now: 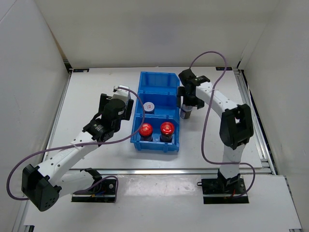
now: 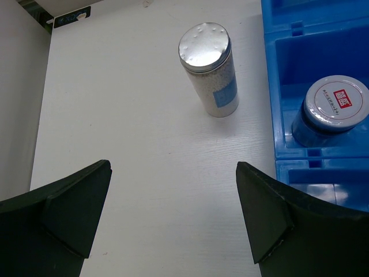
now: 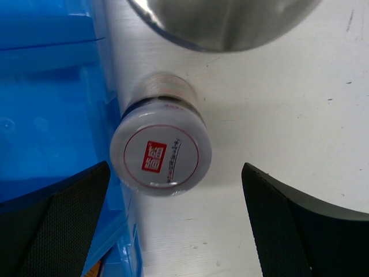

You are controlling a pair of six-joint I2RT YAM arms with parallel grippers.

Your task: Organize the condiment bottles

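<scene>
Silver-capped condiment bottle [image 3: 225, 20] cropped at top; left fingers [image 2: 69, 213], right fingers [image 3: 57, 219] spread, empty.

White counter [image 1: 96, 96]. Blue three-compartment bin [image 1: 157, 83] sits mid-counter. Left of the bin and apart from it: tall silver-capped bottle [image 2: 210, 72], upright. Right of the bin, just beside its wall: short white-lidded jar [image 3: 161, 156], upright; contact unclear. Another silver-capped bottle [image 3: 225, 20] stands near that jar, mostly cropped.
</scene>
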